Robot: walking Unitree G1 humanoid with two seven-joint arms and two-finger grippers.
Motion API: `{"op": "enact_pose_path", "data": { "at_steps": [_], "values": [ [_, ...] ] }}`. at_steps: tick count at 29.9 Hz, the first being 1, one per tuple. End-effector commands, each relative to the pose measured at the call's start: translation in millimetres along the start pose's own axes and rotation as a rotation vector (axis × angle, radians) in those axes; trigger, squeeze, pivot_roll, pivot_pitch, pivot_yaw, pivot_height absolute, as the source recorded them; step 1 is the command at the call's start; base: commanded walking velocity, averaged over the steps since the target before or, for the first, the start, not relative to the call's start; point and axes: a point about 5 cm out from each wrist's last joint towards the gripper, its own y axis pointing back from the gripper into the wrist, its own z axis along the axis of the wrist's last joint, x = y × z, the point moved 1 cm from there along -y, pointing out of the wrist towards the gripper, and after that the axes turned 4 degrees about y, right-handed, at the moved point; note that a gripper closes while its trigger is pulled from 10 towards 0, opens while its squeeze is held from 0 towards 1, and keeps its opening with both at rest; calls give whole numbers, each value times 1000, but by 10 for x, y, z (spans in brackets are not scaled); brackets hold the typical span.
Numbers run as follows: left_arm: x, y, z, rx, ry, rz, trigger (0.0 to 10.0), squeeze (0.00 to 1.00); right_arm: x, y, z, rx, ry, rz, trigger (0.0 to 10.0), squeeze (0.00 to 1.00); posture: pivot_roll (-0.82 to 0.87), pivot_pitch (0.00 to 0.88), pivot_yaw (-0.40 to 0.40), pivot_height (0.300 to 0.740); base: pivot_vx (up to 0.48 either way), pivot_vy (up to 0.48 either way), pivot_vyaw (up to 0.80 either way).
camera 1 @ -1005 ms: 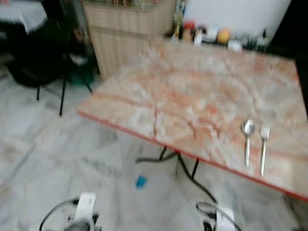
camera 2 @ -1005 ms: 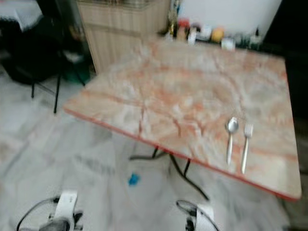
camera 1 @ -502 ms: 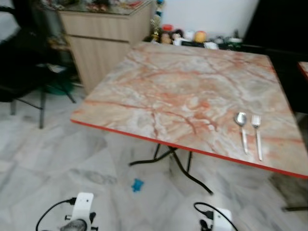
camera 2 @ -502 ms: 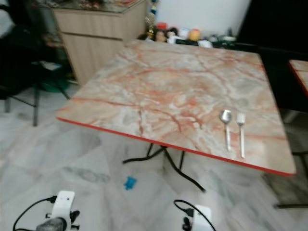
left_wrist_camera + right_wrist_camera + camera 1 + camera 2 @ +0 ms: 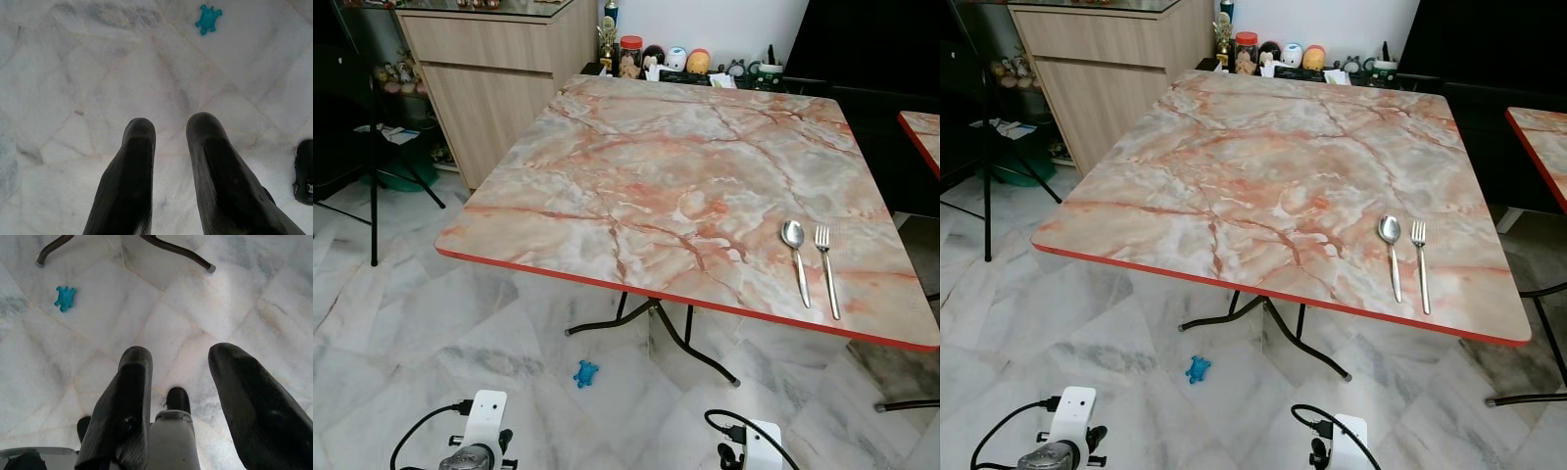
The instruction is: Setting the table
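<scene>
Marble-patterned desk [image 5: 656, 186] with red edge seen ahead and below, on black folding legs. Spoon [image 5: 794, 257] and fork [image 5: 825, 266] are laid side by side, close but apart, near the desk's near right corner, handles toward the near edge. The rest of the desktop is bare. Small jars and ornaments [image 5: 675, 61] are lined up beyond the far edge; a wooden cabinet [image 5: 499, 69] stands to the far left.

Both arms hang low, pointed at the marble floor [image 5: 98, 73]. Left gripper [image 5: 168, 128]: jaws slightly parted, nothing between them. Right gripper [image 5: 178, 357]: jaws spread wider, nothing held; the robot's own foot is seen between them. A small blue toy [image 5: 585, 373] lies on the floor under the desk's near edge, beside the black legs.

Judged stage: cutlery placed for one setting, no plate or glass yet on the desk.

Risks judged from here:
- The blue toy lies in the walking path; it could be stepped on and footing lost.
- The desk's splayed leg feet could be struck on approach, jolting the desk and shifting the cutlery.
- The cutlery sits near the edge; a careless arm sweep could knock it off.
</scene>
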Motion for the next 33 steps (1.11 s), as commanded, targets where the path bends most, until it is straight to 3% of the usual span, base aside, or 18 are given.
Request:
{"op": "enact_pose_path", "data": {
  "at_steps": [1, 6, 15, 19, 24, 32, 33],
  "values": [
    [-12, -1, -11, 7, -3, -1, 10000, 0, -20, -9, 47, -20, 22, 4, 10000, 0, 84, 0, -7, 740, 0, 0, 0],
    [-25, -3, -9, 7, 10, 4, 10000, 0, -104, -13, 115, -62, 25, -23, 10000, 0, 67, 0, -9, 740, 0, 0, 0],
    [-22, -1, -12, 3, 17, 7, 10000, 0, -309, -1, 411, -251, -47, -106, 10000, 0, 58, 0, -15, 740, 0, 0, 0],
    [-3, 1, -17, 4, 11, 8, 10000, 0, -303, 97, 621, -456, -45, -117, 10000, 0, 49, 0, -13, 740, 0, 0, 0],
    [8, 3, -22, 4, 8, 8, 10000, 0, -206, 238, 658, -583, 33, -89, 10000, 0, 55, 0, -15, 740, 0, 0, 0],
    [14, 7, -40, 7, 4, 9, 10000, 0, -242, 441, 817, -719, 3, -147, 10000, 0, 46, 0, -11, 740, 0, 0, 0],
    [15, 9, -48, 9, 4, 8, 10000, 0, -259, 477, 923, -765, 8, -174, 10000, 0, 41, 0, -6, 740, 0, 0, 0]
  ]
}}
